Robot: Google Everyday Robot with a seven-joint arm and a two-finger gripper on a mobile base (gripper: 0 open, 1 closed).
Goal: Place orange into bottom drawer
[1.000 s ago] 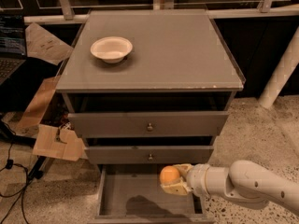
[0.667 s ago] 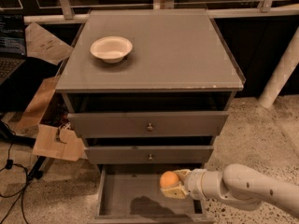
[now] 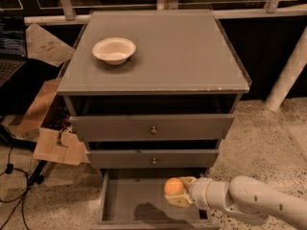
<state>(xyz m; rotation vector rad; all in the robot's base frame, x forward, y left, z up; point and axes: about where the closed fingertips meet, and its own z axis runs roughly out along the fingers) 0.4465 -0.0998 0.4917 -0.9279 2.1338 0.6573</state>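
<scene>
The orange is a small round fruit held in my gripper, which is shut on it. The white arm comes in from the lower right. The gripper holds the orange above the right half of the bottom drawer, a pulled-out shallow grey tray at the foot of the cabinet. The orange's shadow falls on the drawer floor just left of and below it. The drawer floor is otherwise bare.
The grey cabinet has two shut drawers with small round knobs above the open one. A white bowl sits on its top at the left. Cardboard pieces and cables lie on the floor at left. A white pole stands at right.
My gripper has moved slightly down with the orange, lower over the open bottom drawer.
</scene>
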